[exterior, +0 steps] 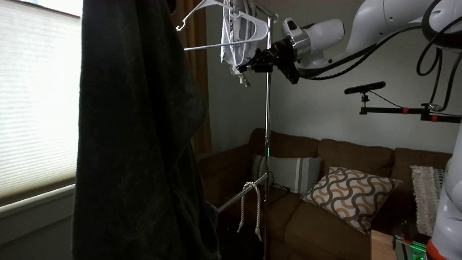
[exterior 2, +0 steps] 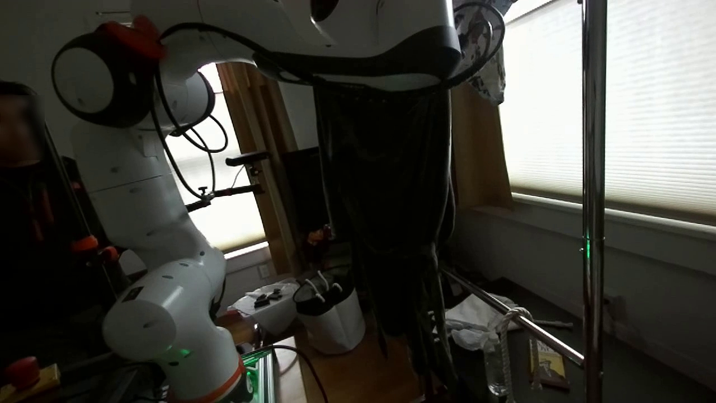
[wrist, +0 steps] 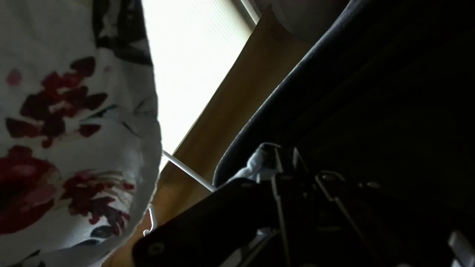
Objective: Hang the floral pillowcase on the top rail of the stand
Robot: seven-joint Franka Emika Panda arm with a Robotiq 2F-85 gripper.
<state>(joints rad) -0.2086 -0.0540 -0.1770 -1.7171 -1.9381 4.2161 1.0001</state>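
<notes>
The floral pillowcase (exterior: 231,54) is white with red flowers and dark leaves. In an exterior view it hangs near the end of the stand's top rail (exterior: 264,10); its upper part is out of frame. It shows partly behind the arm's cable in an exterior view (exterior 2: 489,84) and fills the left of the wrist view (wrist: 74,148). My gripper (exterior: 244,68) is at its lower end, shut on gathered cloth, with a small bunch below the fingertips. In the wrist view the fingers (wrist: 287,159) are close together and very dark, with pale cloth beside the left one.
White hangers (exterior: 266,32) hang beside the pillowcase, near the gripper. A large dark cloth (exterior: 137,126) hangs on the stand, also in the wrist view (wrist: 352,111). The stand's post (exterior: 268,108) is close to the gripper. A lower rail (exterior 2: 545,338) carries a rope (exterior 2: 506,322).
</notes>
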